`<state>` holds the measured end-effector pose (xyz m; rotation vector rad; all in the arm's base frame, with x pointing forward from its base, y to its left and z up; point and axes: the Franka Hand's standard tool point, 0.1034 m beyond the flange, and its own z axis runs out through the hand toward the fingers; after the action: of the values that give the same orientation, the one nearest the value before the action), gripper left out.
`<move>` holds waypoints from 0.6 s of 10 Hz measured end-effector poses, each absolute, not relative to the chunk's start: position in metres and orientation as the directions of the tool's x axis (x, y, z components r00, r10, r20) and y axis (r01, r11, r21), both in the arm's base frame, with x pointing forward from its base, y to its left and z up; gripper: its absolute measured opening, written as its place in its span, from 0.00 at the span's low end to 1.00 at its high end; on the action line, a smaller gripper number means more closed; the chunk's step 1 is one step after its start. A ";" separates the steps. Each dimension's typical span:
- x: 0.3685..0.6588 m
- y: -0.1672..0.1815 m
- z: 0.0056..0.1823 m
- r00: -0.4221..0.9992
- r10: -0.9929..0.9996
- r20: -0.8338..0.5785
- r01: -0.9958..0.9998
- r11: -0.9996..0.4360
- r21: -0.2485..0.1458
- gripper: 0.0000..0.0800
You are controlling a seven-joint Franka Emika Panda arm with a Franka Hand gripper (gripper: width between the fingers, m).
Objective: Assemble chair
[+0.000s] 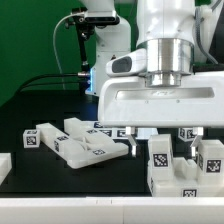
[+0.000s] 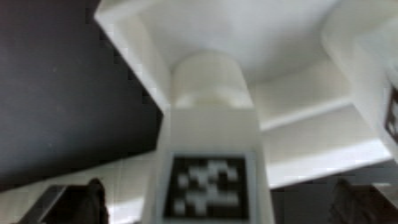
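**Robot Hand Wide Open Over a Chair Part**

The gripper (image 1: 160, 146) hangs low over the black table (image 1: 70, 185). Its two fingers (image 2: 71, 203) are spread wide and hold nothing. Between them stands a white post (image 2: 210, 110) with a black-and-white tag (image 2: 210, 183) on its end. There is a gap on each side of the post, so the fingers do not touch it. The post is part of the blocky chair piece (image 1: 180, 172) at the exterior view's right. More loose chair parts (image 1: 80, 142) lie in a pile at the exterior view's left. One small block (image 1: 32, 140) sits just beside them.
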<state>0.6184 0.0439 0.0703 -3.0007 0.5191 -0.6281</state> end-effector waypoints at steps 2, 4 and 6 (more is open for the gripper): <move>0.620 0.037 0.075 0.905 -0.358 0.229 -0.340 -0.933 -0.115 0.81; 0.619 0.036 0.075 0.913 -0.390 0.117 -0.376 -0.918 -0.129 0.81; 0.620 0.036 0.074 0.908 -0.403 0.118 -0.388 -0.912 -0.131 0.78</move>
<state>0.6200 0.0365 0.0743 -2.9654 0.6161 -0.2176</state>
